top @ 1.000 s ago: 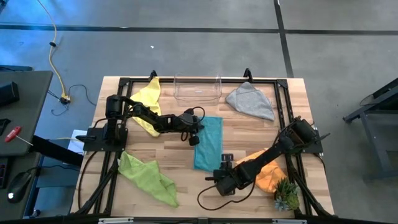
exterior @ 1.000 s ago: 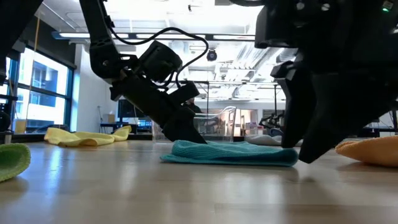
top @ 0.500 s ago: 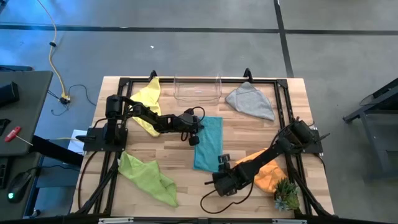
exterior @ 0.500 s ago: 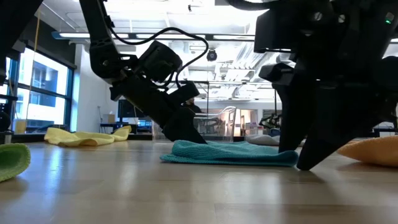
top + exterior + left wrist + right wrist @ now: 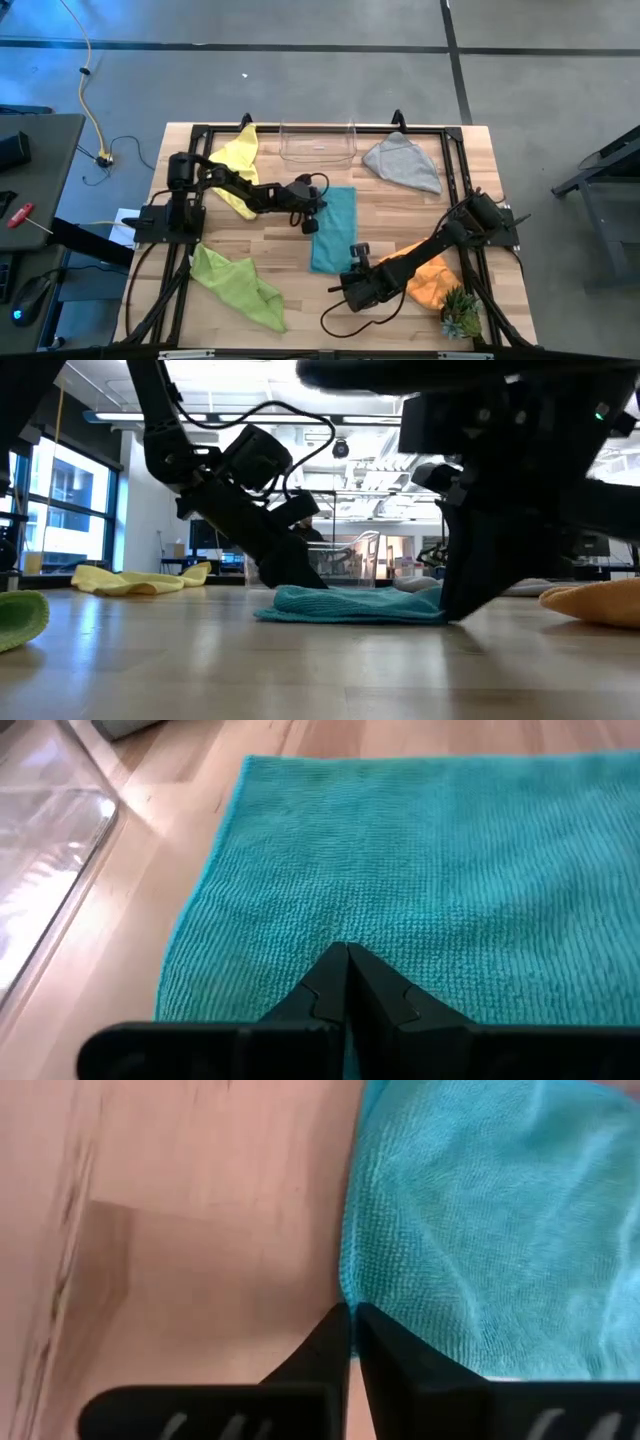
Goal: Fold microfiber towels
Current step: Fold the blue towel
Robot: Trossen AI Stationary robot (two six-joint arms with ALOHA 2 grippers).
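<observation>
The teal towel [image 5: 338,220] lies flat mid-table as a long strip running from far to near. My left gripper [image 5: 312,222] is shut, with its tips down on the strip by its left edge. My right gripper [image 5: 352,264] is shut at the strip's near end, beside the right corner. The other towels lie untouched: yellow [image 5: 240,160] at the far left, lime green [image 5: 240,285] at the near left, grey [image 5: 403,162] at the far right, and orange [image 5: 430,278] at the near right, partly under my right arm. My left gripper presses its shut fingertips [image 5: 347,960] down on the teal towel's top face [image 5: 345,935], close to its left edge. The fingers slant down from the table's left. The towel stays flat under them. My right gripper has its shut fingers on the towel's edge [image 5: 347,1298] at the near end. The fingers slant down from the near right. How many layers lie between them does not show. The towel lies on the table.
A clear plastic bin [image 5: 318,142] stands at the far edge behind the teal towel. A small green spiky plant [image 5: 460,312] sits at the near right corner. Black frame rails run along the table's sides. Bare wood [image 5: 300,300] lies between the lime towel and my right arm.
My right gripper has shut, moving a little toward the table's left onto the teal towel's near end. That end has drawn in slightly. My left gripper has kept still on the towel.
</observation>
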